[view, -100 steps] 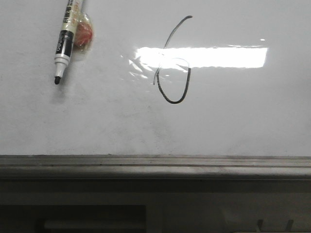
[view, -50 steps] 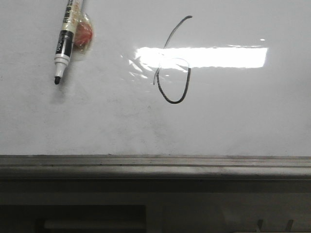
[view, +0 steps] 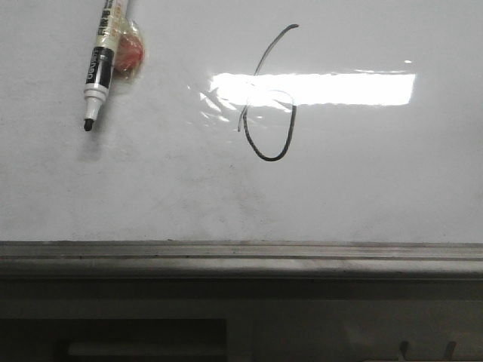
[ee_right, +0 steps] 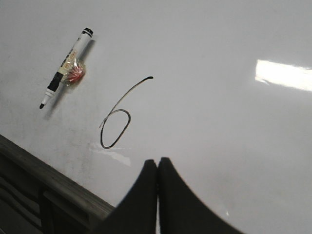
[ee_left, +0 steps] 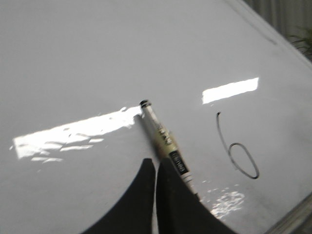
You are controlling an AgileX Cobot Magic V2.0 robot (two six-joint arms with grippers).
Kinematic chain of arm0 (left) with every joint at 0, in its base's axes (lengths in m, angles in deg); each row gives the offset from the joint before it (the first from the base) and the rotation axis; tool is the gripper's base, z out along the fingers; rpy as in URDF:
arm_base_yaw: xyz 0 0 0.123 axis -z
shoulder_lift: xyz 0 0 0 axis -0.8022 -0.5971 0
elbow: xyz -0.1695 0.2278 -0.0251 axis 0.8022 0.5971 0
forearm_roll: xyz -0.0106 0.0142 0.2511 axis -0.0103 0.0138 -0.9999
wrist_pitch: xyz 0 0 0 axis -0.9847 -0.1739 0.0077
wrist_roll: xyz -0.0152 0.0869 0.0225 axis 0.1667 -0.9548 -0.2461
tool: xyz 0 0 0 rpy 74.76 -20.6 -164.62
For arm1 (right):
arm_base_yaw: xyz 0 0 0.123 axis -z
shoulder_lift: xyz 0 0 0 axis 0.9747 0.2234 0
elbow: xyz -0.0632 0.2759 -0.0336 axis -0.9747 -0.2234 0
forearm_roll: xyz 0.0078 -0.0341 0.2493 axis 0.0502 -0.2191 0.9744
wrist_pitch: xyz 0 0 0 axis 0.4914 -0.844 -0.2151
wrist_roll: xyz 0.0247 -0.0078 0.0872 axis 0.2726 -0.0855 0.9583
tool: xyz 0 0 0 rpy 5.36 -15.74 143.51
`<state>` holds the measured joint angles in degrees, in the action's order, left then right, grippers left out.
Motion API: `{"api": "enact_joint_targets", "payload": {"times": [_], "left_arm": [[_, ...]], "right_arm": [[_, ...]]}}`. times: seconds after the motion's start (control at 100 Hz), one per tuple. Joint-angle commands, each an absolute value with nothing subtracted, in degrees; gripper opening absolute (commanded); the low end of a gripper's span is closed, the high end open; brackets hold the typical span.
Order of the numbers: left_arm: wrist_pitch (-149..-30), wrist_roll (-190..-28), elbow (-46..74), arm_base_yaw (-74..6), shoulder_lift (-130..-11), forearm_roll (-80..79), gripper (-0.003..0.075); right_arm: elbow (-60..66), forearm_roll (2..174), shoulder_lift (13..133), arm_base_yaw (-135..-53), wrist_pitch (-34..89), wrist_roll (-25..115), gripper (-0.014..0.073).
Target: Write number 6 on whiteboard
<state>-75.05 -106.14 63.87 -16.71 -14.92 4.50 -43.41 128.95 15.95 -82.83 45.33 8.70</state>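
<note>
1. Both grippers, left [ee_left: 156, 168] and right [ee_right: 157, 168], have their fingers pressed together on nothing, hovering above the whiteboard [view: 377, 188].
2. Nothing has shifted over the last second; the number 6 [view: 269, 113] stands finished mid-board, so the writing looks done.
3. Well apart to its left lies the marker [view: 102, 60], uncapped, beside a small red wrapped thing [view: 130, 53]; neither is in the way.

The whiteboard [view: 362, 188] filled most of the front view, with its ledge [view: 241, 256] along the bottom. The number 6 [view: 268, 98] sat on the surface in the upper middle. The marker pen [view: 104, 60] lay on the surface in the upper left, well apart from it. A small round thing [view: 130, 54] touched the pen's right side.
</note>
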Motion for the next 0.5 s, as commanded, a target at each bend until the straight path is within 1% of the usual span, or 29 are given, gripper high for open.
{"api": "enact_joint_targets", "payload": {"times": [0.0, 0.13, 0.2, 0.42, 0.49], "left_arm": [[-72.5, -90.7, 63.7, -23.3, -16.3, -6.9, -0.002], [-71.2, -78.5, 66.2, -34.4, -16.1, -16.4, -0.002], [-71.3, -74.3, 67.5, -38.8, -15.6, -19.8, -0.002], [-71.0, -72.8, 73.7, -45.5, -10.7, -21.1, -0.002], [-74.5, -72.8, 73.5, -46.4, -10.8, -22.3, -0.002]], "right_arm": [[-41.9, 131.1, 16.7, -82.4, 42.3, 8.3, -0.0053], [-41.9, 131.1, 16.7, -82.4, 42.3, 8.3, -0.0053], [-41.9, 131.1, 16.7, -82.4, 42.3, 8.3, -0.0053], [-41.9, 131.1, 16.7, -82.4, 42.3, 8.3, -0.0053], [-41.9, 131.1, 16.7, -82.4, 42.3, 8.3, -0.0053]]}}
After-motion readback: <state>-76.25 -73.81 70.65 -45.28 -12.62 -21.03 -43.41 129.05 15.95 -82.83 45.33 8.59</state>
